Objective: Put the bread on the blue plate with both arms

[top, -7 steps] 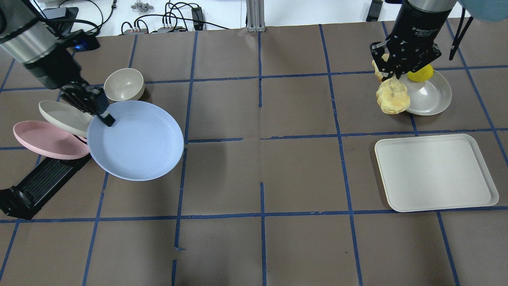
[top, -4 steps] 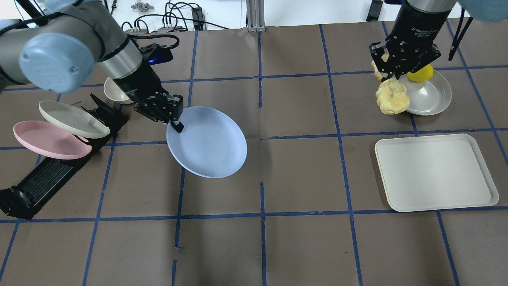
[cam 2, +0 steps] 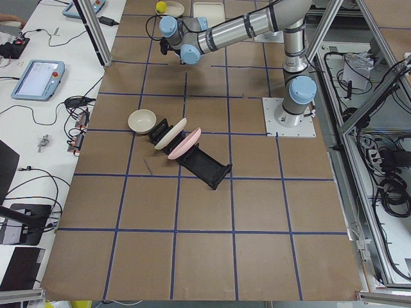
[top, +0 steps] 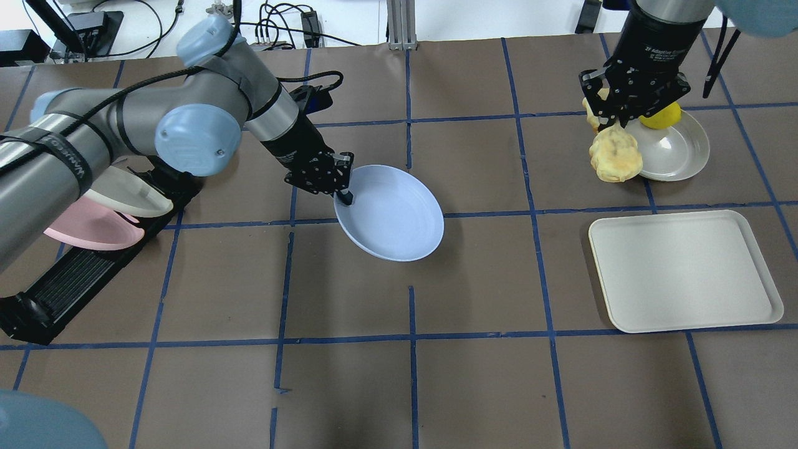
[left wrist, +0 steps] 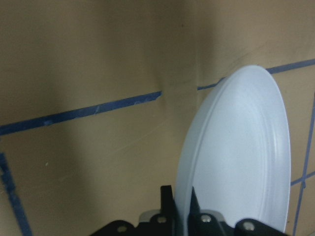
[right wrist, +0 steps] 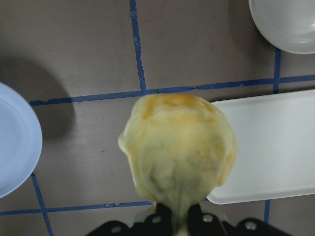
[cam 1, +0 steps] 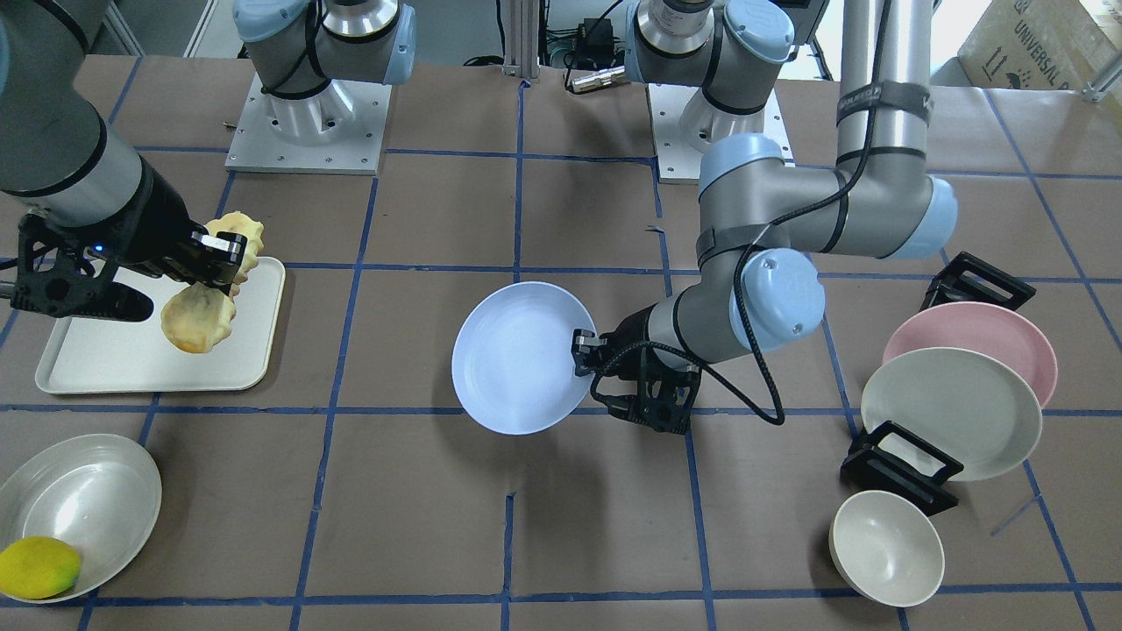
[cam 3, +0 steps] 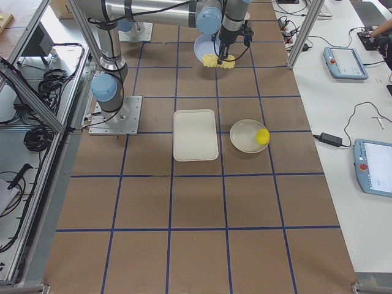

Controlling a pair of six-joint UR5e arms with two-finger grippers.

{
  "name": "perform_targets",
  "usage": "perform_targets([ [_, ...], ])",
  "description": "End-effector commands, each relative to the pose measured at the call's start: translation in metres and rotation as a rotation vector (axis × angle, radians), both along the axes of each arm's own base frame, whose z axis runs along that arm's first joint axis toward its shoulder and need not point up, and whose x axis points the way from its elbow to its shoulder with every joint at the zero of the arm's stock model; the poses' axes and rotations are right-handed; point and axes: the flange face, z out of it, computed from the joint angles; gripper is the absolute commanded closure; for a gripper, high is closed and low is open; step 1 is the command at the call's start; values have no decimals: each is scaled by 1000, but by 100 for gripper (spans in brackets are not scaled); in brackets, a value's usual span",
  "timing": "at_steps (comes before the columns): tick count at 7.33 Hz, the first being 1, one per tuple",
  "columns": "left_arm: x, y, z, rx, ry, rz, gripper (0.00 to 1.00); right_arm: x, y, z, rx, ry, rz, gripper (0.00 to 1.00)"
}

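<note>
My left gripper (top: 341,190) is shut on the near rim of the pale blue plate (top: 391,213) and holds it tilted above the table's middle. The left gripper (cam 1: 585,355) and the plate (cam 1: 517,355) show in the front view, and the plate (left wrist: 236,162) takes up the right part of the left wrist view. My right gripper (top: 614,115) is shut on the golden, knobbly bread (top: 616,154), which hangs down from it at the far right. The bread also shows in the front view (cam 1: 200,317) and in the right wrist view (right wrist: 178,147), with the plate's edge (right wrist: 17,142) at the left.
A cream tray (top: 682,269) lies at the right. A white bowl (top: 676,149) with a lemon (top: 662,116) stands behind it. A black rack (top: 81,274) at the left holds a pink plate (top: 87,229) and a cream plate (top: 128,193). A cream bowl (cam 1: 887,547) stands near the rack.
My left arm has carried the blue plate from the rack rightward to the table's middle. The right gripper with the bread has stayed nearly still.
</note>
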Motion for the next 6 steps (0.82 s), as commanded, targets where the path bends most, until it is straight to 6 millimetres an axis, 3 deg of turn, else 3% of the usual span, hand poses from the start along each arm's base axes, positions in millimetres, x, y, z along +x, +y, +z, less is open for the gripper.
perform_targets([
  [1,-8,-13,-36,19,4,52,36,0,1,-1,2,0,-3,87],
  [2,-2,-15,-20,-8,2,64,1,1,3,-5,12,-1,-11,87],
  [3,6,-22,4,-40,-9,75,0,19,7,-11,26,13,-74,87],
  [4,22,-12,43,-49,-141,48,0,65,4,-23,7,30,-73,87],
  [5,42,15,96,-55,-275,-4,0,121,-4,-47,-27,48,-105,87],
  [6,59,37,136,-82,-329,-16,0,174,-7,-76,-39,70,-126,87],
])
